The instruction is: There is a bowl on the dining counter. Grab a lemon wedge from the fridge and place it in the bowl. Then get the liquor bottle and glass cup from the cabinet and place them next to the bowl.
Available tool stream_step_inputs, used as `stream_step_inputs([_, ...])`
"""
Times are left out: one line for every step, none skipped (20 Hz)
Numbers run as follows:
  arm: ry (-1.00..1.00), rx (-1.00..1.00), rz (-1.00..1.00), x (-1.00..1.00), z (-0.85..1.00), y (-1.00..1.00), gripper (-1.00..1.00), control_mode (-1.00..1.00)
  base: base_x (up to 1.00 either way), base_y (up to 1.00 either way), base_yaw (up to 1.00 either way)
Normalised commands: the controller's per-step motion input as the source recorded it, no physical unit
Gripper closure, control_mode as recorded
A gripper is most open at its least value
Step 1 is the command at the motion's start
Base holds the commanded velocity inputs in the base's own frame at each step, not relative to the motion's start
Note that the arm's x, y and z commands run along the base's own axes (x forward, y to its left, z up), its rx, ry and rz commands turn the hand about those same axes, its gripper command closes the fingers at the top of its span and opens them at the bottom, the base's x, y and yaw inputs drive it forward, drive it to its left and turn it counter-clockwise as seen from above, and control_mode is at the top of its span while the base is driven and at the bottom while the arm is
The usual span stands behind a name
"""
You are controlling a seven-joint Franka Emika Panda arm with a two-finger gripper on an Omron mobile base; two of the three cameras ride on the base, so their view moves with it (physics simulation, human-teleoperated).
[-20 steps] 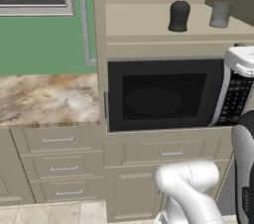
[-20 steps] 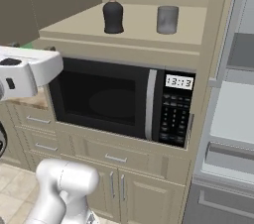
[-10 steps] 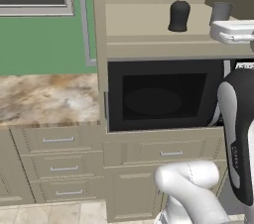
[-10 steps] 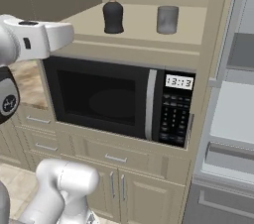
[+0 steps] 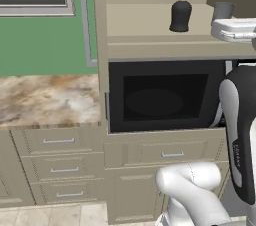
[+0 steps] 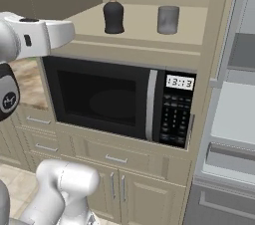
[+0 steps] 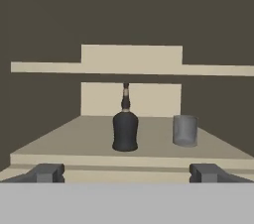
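Liquor bottle and glass cup, open cabinet shelf above microwave

Liquor bottle [image 7: 125,128]: dark, upright, mid-shelf; glass cup [image 7: 185,130]: grey, upright, apart from the bottle on its right in the hand view; cabinet shelf [image 6: 144,39]: beige, directly over the black microwave [image 6: 119,99]; gripper [image 7: 127,172]: jaws fully spread, holding nothing, facing the shelf's front edge.

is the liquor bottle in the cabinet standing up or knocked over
Upright. The liquor bottle stands on its base on the cabinet shelf, neck pointing straight up, beside the glass cup.

Green wall [image 5: 45,40], marble counter [image 5: 45,97], beige cabinets [image 5: 60,165], built-in microwave [image 6: 119,99].
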Motion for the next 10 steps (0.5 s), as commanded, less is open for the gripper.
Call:
stream_step_inputs([0.00,0.00,0.00,0.00,0.00,0.00,-1.00,-1.00,0.00,0.00,0.00])
stream_step_inputs([0.00,0.00,0.00,0.00,0.00,0.00,-1.00,-1.00,0.00,0.00,0.00])
stream_step_inputs([0.00,0.00,0.00,0.00,0.00,0.00,-1.00,-1.00,0.00,0.00,0.00])
stream_step_inputs([0.00,0.00,0.00,0.00,0.00,0.00,-1.00,-1.00,0.00,0.00,0.00])
stream_step_inputs([0.00,0.00,0.00,0.00,0.00,0.00,-1.00,-1.00,0.00,0.00,0.00])
stream_step_inputs([0.00,0.00,0.00,0.00,0.00,0.00,-1.00,-1.00,0.00,0.00,0.00])
stream_step_inputs([0.00,0.00,0.00,0.02,0.00,0.00,-1.00,-1.00,0.00,0.00,0.00])
stream_step_inputs([0.00,0.01,0.00,0.16,0.00,0.00,-1.00,-1.00,0.00,0.00,0.00])
stream_step_inputs([0.00,0.01,0.00,0.25,0.00,0.00,-1.00,-1.00,0.00,0.00,0.00])
stream_step_inputs([0.00,0.03,0.00,0.28,0.00,0.00,-1.00,-1.00,0.00,0.00,0.00])
